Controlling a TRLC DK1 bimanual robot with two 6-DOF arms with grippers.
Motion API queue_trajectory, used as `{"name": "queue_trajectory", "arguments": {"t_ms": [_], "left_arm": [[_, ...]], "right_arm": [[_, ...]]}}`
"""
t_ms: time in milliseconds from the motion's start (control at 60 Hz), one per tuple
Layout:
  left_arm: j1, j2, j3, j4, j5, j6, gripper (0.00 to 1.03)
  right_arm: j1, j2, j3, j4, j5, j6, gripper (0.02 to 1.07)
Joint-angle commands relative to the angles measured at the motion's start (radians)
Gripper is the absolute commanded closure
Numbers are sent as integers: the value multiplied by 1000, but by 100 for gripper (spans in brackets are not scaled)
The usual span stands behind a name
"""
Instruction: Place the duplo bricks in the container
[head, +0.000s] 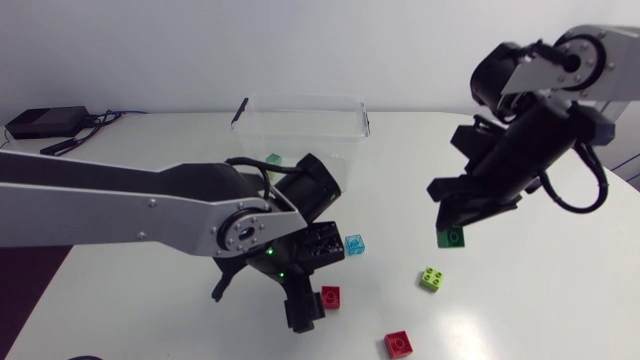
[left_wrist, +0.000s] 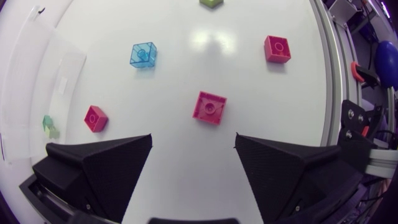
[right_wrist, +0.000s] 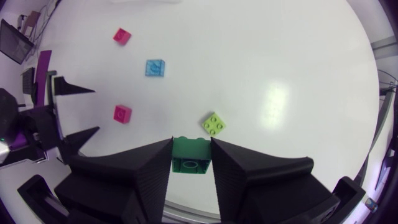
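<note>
Two grippers are in play, and the right gripper (right_wrist: 191, 140) has the catch: its fingers are closed from both sides on a dark green brick (right_wrist: 189, 157), pinched right at the tips and held above the table (head: 560, 300). Just ahead of that gripper a lime brick (right_wrist: 214, 124) lies flat on the surface, clear of the fingers. Farther ahead and off to one side sits a translucent blue brick (right_wrist: 155, 67). Over to the left gripper (left_wrist: 193, 138): its fingers are spread wide and hang low over bare tabletop. A red brick (left_wrist: 209, 107) lies just ahead of the gap between them, touching neither finger. Beside one finger, near but apart from it, sits a smaller red brick (left_wrist: 96, 118). A third red brick (left_wrist: 277, 48) lies farther ahead on the other side. The clear container (head: 300, 120) stands beyond the left gripper, with its wall showing off to that gripper's side. A pale teal brick (left_wrist: 50, 124) shows through the wall. The right gripper and its green brick are well apart from the container.
</note>
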Motion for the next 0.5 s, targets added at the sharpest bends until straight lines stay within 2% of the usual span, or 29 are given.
{"name": "queue_trajectory", "arguments": {"t_ms": [0,250,483], "left_arm": [[-7,50,-40,43,-4,54,10],[-6,102,-43,166,-2,142,10],[-12,125,-43,216,-1,223,12]], "right_arm": [[-2,-18,79,9,-12,-13,102],[-28,-12,224,15,-46,-77,102],[-62,-2,291,50,-98,-137,102]]}}
